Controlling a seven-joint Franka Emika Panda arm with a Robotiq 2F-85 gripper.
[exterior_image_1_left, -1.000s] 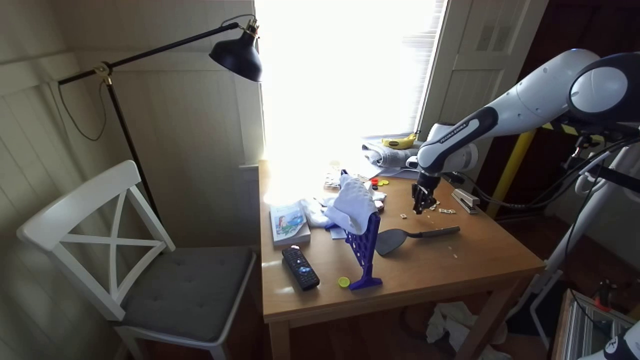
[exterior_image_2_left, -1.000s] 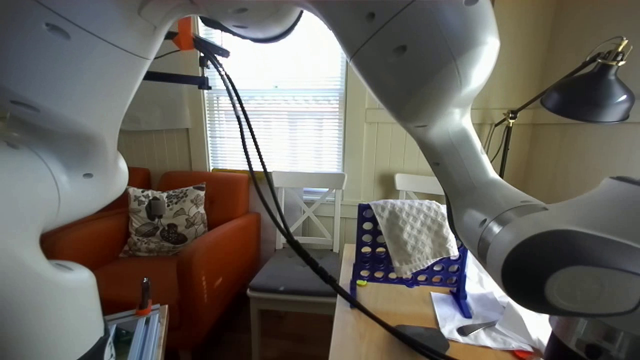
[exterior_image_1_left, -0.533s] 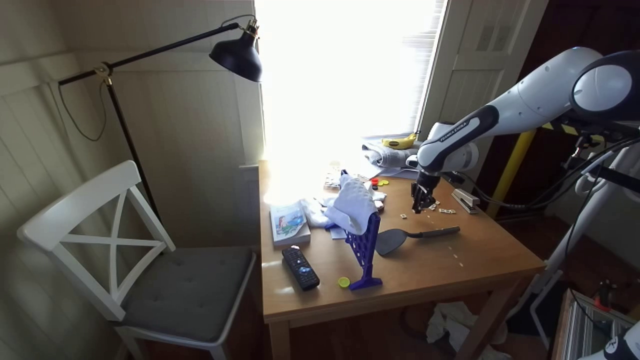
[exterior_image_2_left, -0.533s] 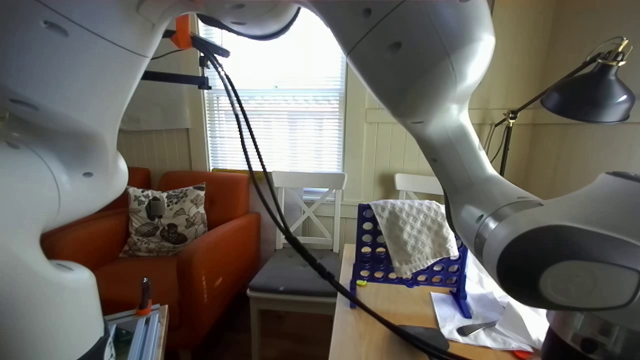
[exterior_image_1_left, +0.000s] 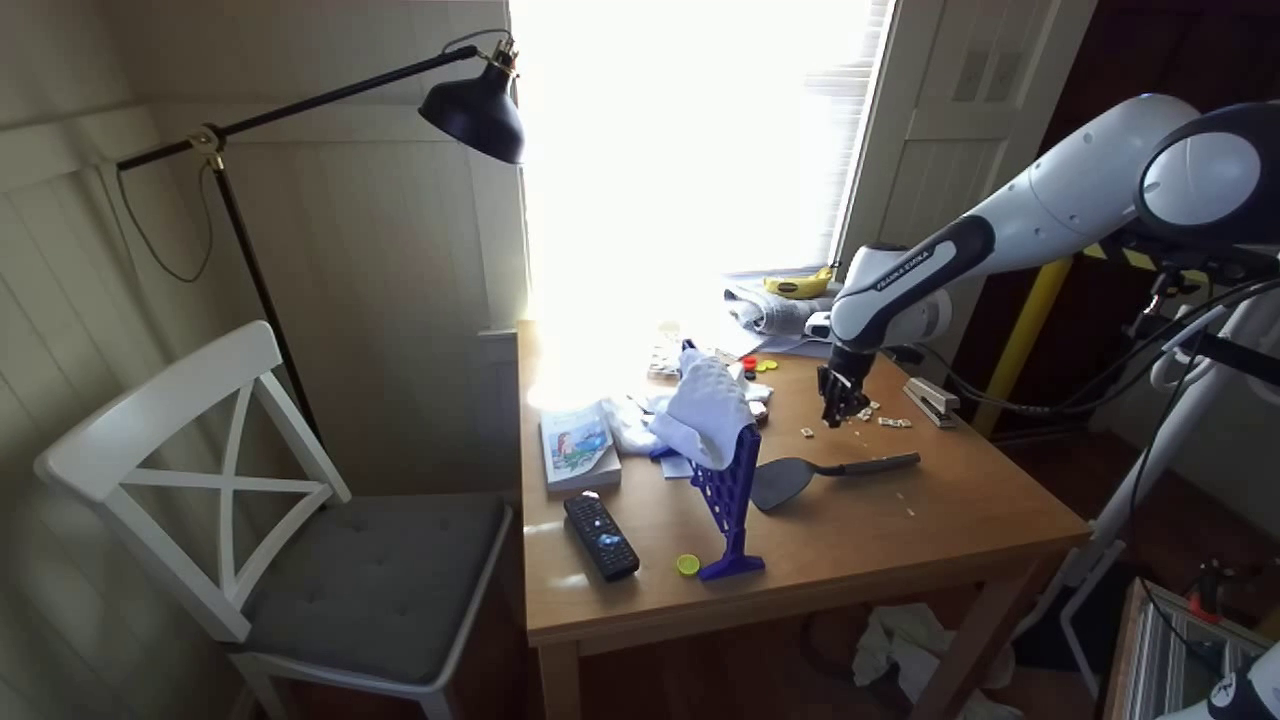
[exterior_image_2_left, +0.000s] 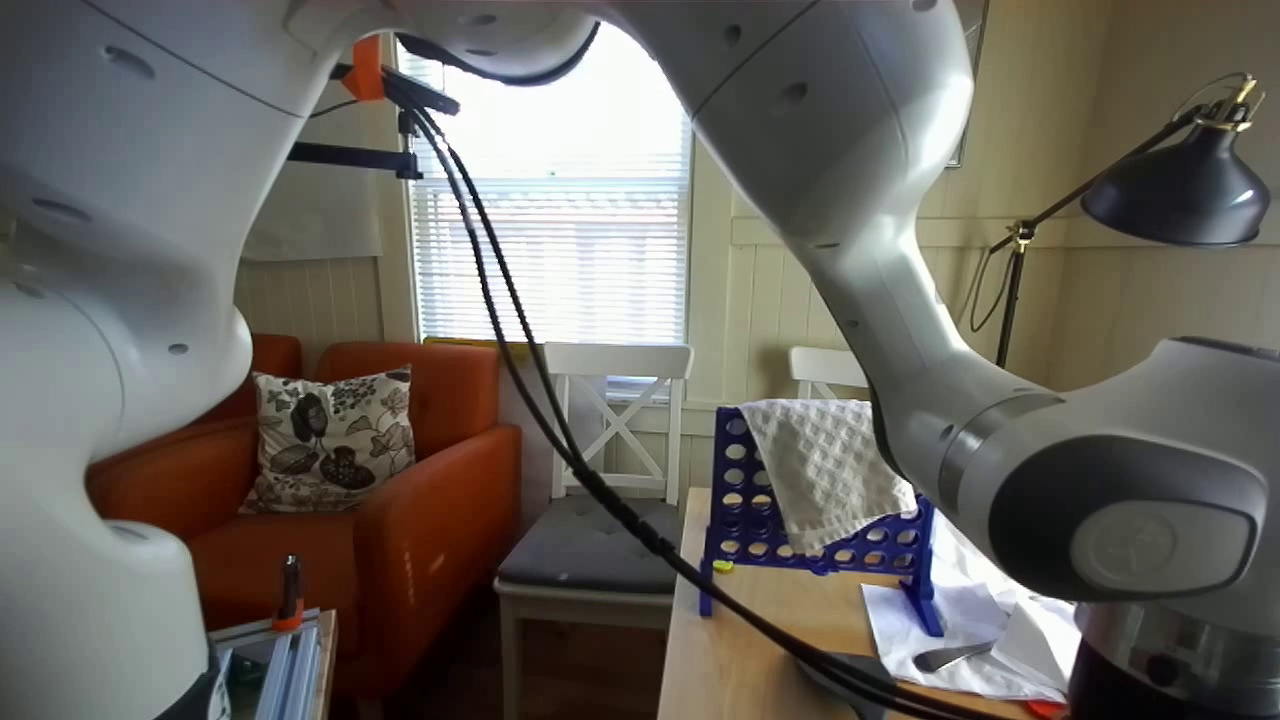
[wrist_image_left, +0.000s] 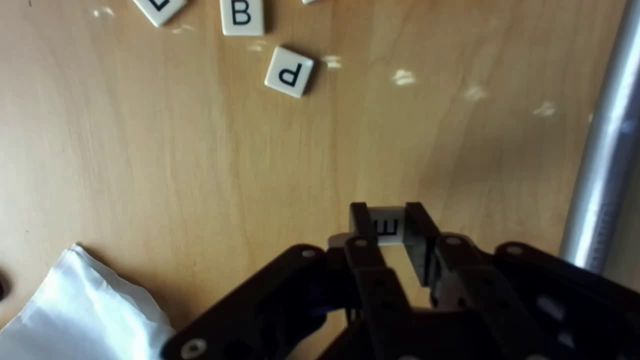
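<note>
My gripper is low over the wooden table. In the wrist view, its black fingertips are shut on a small letter tile marked E, gripped at the very tips; the left finger hides one edge of it. A P tile and a B tile lie on the table above it in the wrist view, with others cut off by the top edge. A lone tile lies left of the gripper in an exterior view. The spatula's handle runs along the right of the wrist view.
A blue upright game grid with a white towel over it stands left of the gripper. A stapler, the spatula blade, a remote and a book lie on the table. White paper is at lower left.
The arm and gripper have moved slightly left in the exterior views over the last half second. The things on the table have not visibly moved.
</note>
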